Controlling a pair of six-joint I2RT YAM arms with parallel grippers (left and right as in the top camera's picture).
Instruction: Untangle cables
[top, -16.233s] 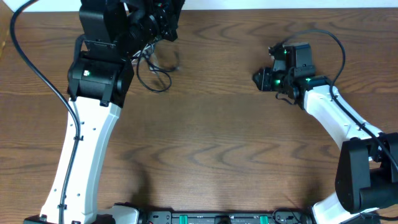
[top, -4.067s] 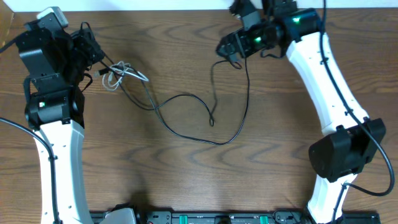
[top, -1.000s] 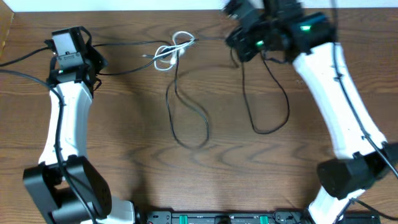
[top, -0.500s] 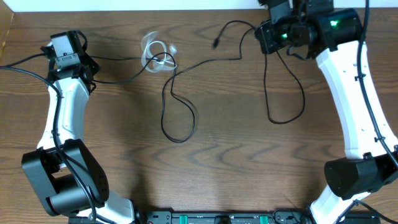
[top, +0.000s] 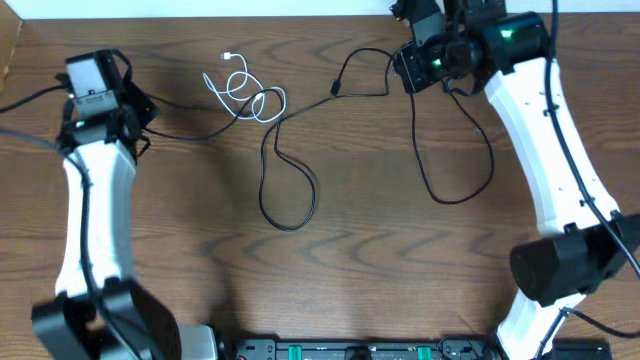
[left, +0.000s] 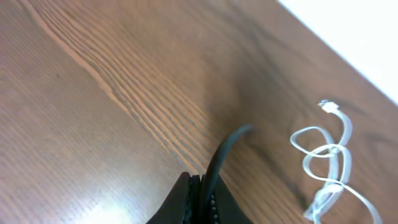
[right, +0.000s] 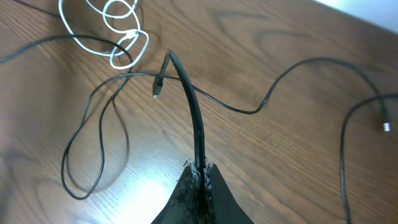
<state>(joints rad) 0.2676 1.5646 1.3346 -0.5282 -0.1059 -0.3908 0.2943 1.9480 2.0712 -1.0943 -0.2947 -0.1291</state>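
Overhead view: black cable (top: 263, 195) runs across the table (top: 350, 280) from the left tool (top: 138, 112) at the far-left edge to the right tool (top: 405, 68) at the far-right side. It drops into one slack loop mid-table and another below the right arm. Holding it at two well-separated places appears intended to spread the cord so its crossings open. White cable (top: 247, 97) lies in a small coil between the arms. Its lower edge is touching or just beside the black run, and its plug points to the left.

Left wrist view: the left tool's fingers are pressed together on the black cable (left: 219, 163), which rises out of the pinch. The white coil (left: 324, 167) lies well off to the right, untouched.

Right wrist view: the right tool (right: 199, 180) is clamped on the black cable (right: 190, 106), lifting that stretch clear of the table. One black strand passes the white coil (right: 118, 31) at its lower loops. I judge separation to be incomplete there, and further outward pull risks dragging the white cord along.
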